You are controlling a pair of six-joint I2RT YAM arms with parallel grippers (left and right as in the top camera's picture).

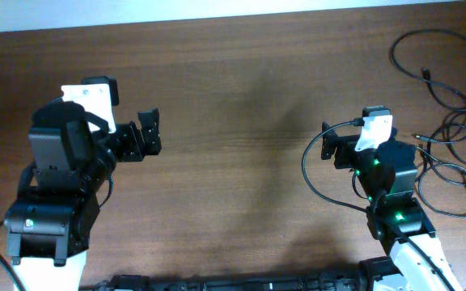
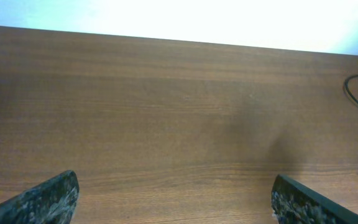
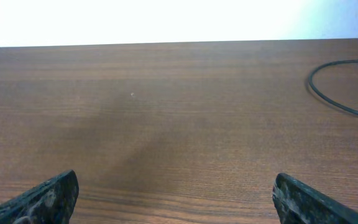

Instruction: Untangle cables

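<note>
Left gripper [image 1: 150, 133] is seen released, jaws spread wide, nothing between them, over bare wood at the left half of the table [image 1: 241, 97]. In the left wrist view the left gripper [image 2: 176, 200] shows 2 dark fingertips [image 2: 55, 199] at the bottom corners, only wood grain between.

Right gripper [image 1: 328, 144] is likewise released, jaws wide apart, nothing grasped, at the right half of the table. In the right wrist view the right gripper [image 3: 176, 200] shows 2 fingertips [image 3: 300, 202] low in frame with bare wood between.

The cables [image 1: 451, 139] are laid on the table at its far right, in loose overlapping black loops, to the right of the right gripper and behind it, apart from it and untouched. They are well apart from the left gripper.

1 curve of the cables [image 3: 311, 84] is caught at the right edge of the right wrist view, and 1 smaller curve [image 2: 348, 93] at the right edge of the left wrist view.

A small plug end [image 1: 425, 74] is seen inside the upper loop. A thicker arm wire [image 1: 306, 162] is looped beside the right arm.
</note>
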